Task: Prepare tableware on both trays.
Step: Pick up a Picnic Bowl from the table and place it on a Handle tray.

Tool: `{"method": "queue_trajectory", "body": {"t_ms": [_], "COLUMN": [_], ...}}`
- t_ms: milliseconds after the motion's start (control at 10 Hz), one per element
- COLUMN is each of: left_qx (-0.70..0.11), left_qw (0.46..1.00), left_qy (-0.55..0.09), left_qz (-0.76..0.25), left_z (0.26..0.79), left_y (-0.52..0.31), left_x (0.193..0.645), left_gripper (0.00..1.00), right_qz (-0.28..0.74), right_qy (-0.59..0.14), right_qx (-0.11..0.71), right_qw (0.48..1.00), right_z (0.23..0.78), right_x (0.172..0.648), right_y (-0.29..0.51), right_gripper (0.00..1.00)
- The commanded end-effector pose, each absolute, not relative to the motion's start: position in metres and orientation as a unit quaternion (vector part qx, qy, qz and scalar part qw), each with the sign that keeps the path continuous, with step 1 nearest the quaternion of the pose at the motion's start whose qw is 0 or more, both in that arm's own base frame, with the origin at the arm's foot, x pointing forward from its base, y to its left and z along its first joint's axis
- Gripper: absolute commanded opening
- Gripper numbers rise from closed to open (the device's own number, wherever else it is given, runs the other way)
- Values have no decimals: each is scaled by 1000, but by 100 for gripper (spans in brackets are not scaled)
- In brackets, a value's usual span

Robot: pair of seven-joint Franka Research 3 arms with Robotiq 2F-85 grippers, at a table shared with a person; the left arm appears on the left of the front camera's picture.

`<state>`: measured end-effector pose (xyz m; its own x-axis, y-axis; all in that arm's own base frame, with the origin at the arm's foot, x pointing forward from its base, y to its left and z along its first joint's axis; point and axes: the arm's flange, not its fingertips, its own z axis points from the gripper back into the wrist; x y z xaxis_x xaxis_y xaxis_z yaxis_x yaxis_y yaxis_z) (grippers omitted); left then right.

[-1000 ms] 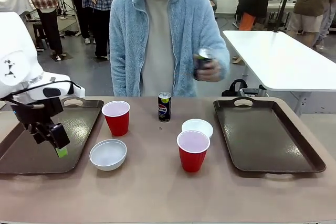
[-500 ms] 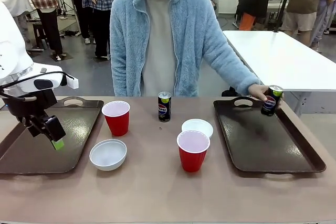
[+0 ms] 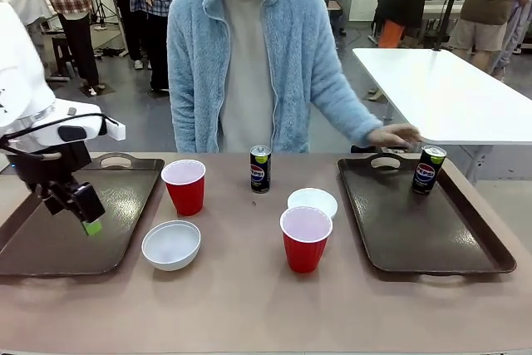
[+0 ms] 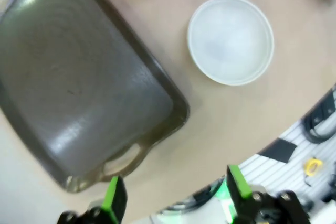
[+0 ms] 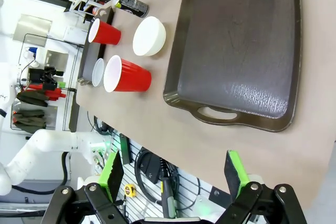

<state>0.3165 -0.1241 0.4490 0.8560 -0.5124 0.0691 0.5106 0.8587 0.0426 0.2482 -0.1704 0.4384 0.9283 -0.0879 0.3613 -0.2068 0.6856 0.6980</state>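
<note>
Tan table [image 3: 241, 298] bears slim dark can [image 3: 260, 170], seemingly Pepsi-branded.

**Markings on the two drink cans**

The dark can [image 3: 260, 170] standing on the table [image 3: 249, 305] towards its far edge carries a round red, white and blue emblem on its side. The lettering around it is too small to read. The other can [image 3: 428, 170], upright on the right tray [image 3: 465, 263], bears the same round emblem. In the right wrist view its side shows pale lettering, cut off by the picture's edge and unreadable.
</note>
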Motion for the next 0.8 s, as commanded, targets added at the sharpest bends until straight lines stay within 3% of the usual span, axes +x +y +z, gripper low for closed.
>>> {"method": "queue_trajectory", "body": {"t_ms": [0, 300, 700], "left_qx": [12, -13, -7], "left_qw": [973, 974, 971], "left_qy": [-19, -39, -58], "left_qz": [-230, -223, -231], "left_z": [445, 430, 376], "left_y": [-167, -211, -213], "left_x": [364, 388, 385], "left_gripper": [100, 100, 100], "right_qz": [38, 38, 38], "right_qy": [-196, -196, -196], "right_qx": [408, 408, 408], "right_qw": [891, 891, 891], "right_z": [438, 438, 438], "right_x": [251, 251, 251], "right_y": [-172, -172, -172], "right_gripper": [100, 100, 100]}}
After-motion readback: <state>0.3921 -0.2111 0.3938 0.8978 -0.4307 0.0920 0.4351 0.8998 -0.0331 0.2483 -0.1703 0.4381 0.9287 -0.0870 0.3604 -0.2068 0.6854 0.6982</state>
